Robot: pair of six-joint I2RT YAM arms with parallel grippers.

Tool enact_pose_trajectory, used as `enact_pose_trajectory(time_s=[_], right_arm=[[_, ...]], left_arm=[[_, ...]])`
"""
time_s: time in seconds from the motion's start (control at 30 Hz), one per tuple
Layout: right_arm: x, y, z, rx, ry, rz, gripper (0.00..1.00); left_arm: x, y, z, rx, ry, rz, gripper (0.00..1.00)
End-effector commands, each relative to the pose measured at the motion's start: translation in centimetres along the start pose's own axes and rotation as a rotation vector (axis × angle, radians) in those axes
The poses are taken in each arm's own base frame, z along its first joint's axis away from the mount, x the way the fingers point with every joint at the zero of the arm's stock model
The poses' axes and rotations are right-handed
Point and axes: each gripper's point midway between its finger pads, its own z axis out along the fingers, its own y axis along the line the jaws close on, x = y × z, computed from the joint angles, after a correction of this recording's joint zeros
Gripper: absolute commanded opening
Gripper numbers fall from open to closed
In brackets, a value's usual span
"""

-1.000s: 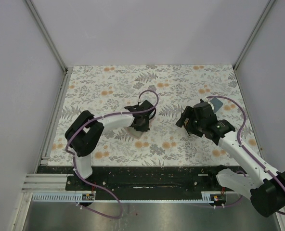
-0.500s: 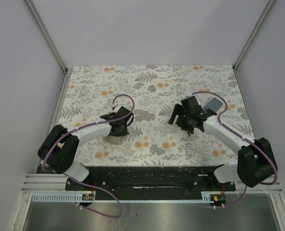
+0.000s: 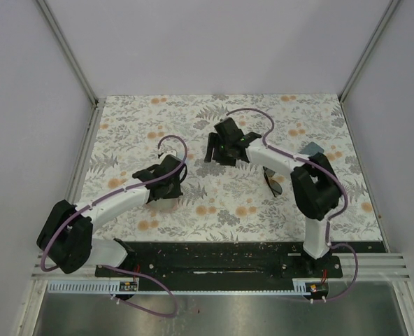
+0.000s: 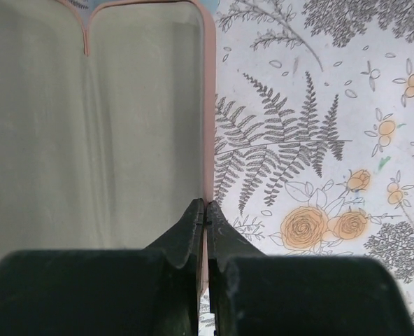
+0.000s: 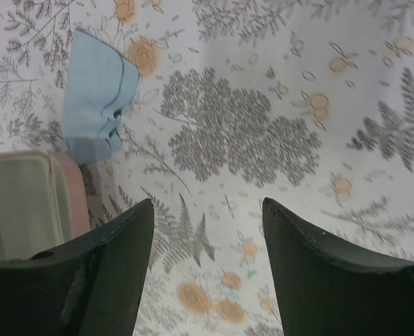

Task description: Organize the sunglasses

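The left gripper (image 4: 204, 218) is pinched tight on the thin pink rim of the open case (image 4: 209, 105). The lining (image 4: 137, 119) of the case is smooth and pale grey-green, with rounded corners. The right gripper (image 5: 207, 210) hangs over the far middle of the table (image 5: 249, 133), which has a print of ferns and orange roses. Its two rounded black fingers are wide apart and hold nothing. A soft, crumpled light blue cloth (image 5: 98, 94) lies just beside the case. The sunglasses (image 3: 273, 185), with dark oval lenses, lie right of the middle, just beside the right forearm and apart from both grippers.
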Motion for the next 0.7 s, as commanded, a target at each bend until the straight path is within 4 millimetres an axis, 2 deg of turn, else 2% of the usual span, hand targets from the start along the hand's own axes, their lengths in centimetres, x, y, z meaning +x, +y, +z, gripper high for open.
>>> enact_pose_trajectory(time_s=[0.0,0.1,0.27,0.47,0.67], right_arm=[[-0.6,3.5,3.2,-0.054,0.019,-0.059,0.69],[-0.4,5.4,5.2,-0.054,0.043,-0.083,0.69],[0.2,7.1,7.4,-0.047,0.065,-0.077,0.66],[1.2,8.2,9.5,-0.03,0.088,-0.071,0.59],[2.1,8.5,11.0,0.001,0.09,-0.054,0.56]], left_arm=[[0.3,0.5,0.0,0.004,-0.016,0.003,0.0],[0.6,1.5,-0.2,-0.029,-0.034,-0.006,0.0],[-0.1,3.3,-1.5,-0.059,-0.083,-0.049,0.0],[-1.6,5.5,-2.1,-0.066,-0.121,-0.128,0.0],[-2.3,6.4,-1.6,-0.076,-0.114,-0.197,0.0]])
